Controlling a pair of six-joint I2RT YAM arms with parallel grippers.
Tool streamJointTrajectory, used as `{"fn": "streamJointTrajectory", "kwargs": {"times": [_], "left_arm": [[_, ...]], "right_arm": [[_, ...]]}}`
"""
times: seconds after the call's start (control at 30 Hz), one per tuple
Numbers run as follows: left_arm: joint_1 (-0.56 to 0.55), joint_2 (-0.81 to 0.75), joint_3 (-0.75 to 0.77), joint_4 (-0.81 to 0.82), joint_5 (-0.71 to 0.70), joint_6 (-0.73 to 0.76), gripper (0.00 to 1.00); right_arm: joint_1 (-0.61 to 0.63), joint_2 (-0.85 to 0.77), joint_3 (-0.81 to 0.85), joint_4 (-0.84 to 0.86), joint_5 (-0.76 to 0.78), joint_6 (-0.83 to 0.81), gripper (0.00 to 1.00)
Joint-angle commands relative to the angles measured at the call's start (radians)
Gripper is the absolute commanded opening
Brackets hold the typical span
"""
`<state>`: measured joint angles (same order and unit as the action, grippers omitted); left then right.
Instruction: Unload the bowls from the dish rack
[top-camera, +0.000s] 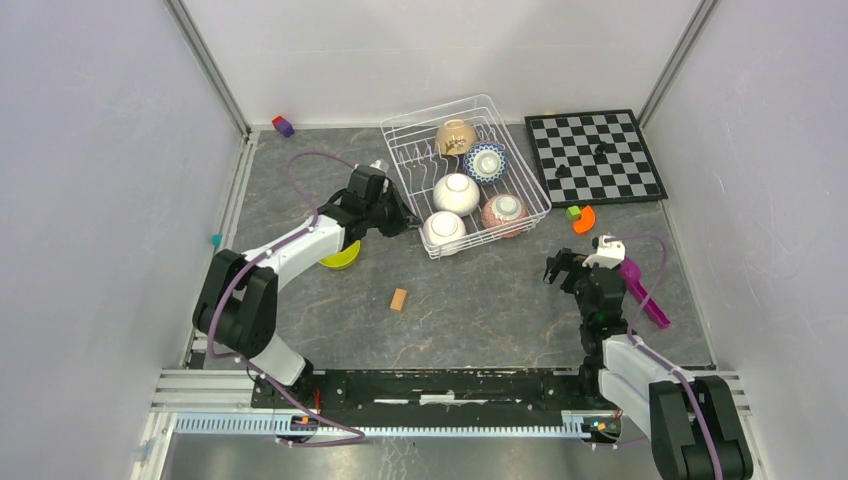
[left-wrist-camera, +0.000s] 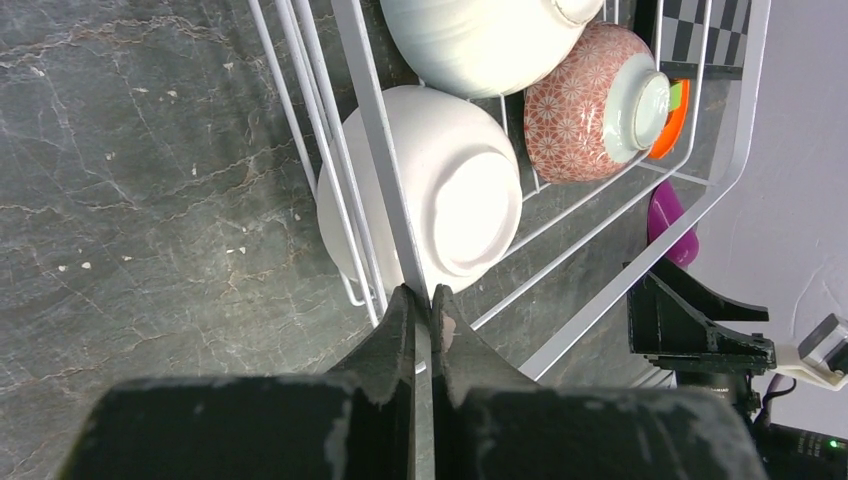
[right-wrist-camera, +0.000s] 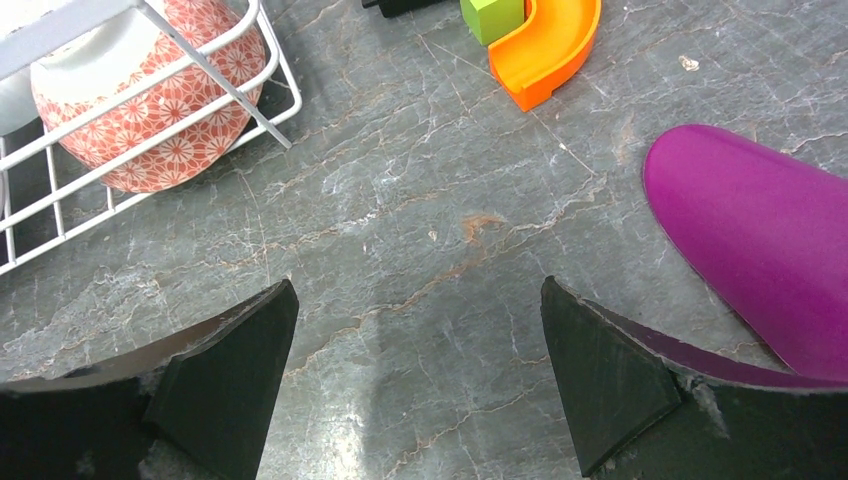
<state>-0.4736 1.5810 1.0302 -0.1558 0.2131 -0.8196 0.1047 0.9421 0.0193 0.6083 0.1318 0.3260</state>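
Left end effector (left-wrist-camera: 422, 305): pinched tight on a thick white wire of the dish rack (left-wrist-camera: 383, 150), on the rack's left side.
Right end effector (right-wrist-camera: 418, 300): spread wide and holding nothing. It hangs over the bare surface (right-wrist-camera: 420, 180) near the rack's corner.
Where the bowls are: five sit in the rack. The lime-green bowl (top-camera: 342, 256) is out on the surface, partly under the left arm.
Closest bowl: a white bowl (left-wrist-camera: 440, 190) sits just behind the pinched wire, with the pink-red bowl (left-wrist-camera: 575, 110) next to it.
Step in hand: I think the left side is holding the rack steady so a bowl can come out.
How to do it well: keep the wire squeezed and the rack flat. Lift each bowl up off the tines, not sideways.
Which way they point: these two bowls lean on edge with their bottoms showing.
Rack's long way: it runs from the arms toward the back wall, leaning a bit left at the far end.
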Motion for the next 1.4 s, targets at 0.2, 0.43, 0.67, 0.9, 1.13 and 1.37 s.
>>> {"fn": "streamJointTrajectory", "kwargs": {"times": [0.2, 0.43, 0.67, 0.9, 1.13, 1.37], "left_arm": [[-0.031, -0.162, -0.015, -0.196, 0.048, 0.176, 0.02], [-0.038, -0.277, -0.087, -0.242, 0.069, 0.206, 0.03], [-0.06, -0.262, -0.087, -0.233, 0.118, 0.213, 0.03], [-0.113, -0.217, -0.059, -0.204, 0.146, 0.204, 0.05], [-0.138, -0.275, -0.05, -0.236, 0.086, 0.237, 0.31], [-0.136, -0.352, -0.048, -0.295, -0.02, 0.261, 0.49]], "right_arm": [[0.001, -0.181, 0.032, -0.176, 0.055, 0.003, 0.98], [0.001, -0.318, 0.21, -0.4, 0.027, -0.06, 0.98], [0.004, -0.155, 0.499, -0.592, -0.242, -0.072, 0.86], [0.197, 0.014, 0.676, -0.666, -0.248, -0.106, 0.81], [0.343, 0.17, 0.771, -0.633, -0.148, -0.103, 0.8], [0.455, 0.317, 0.846, -0.626, -0.056, -0.08, 0.98]]}}
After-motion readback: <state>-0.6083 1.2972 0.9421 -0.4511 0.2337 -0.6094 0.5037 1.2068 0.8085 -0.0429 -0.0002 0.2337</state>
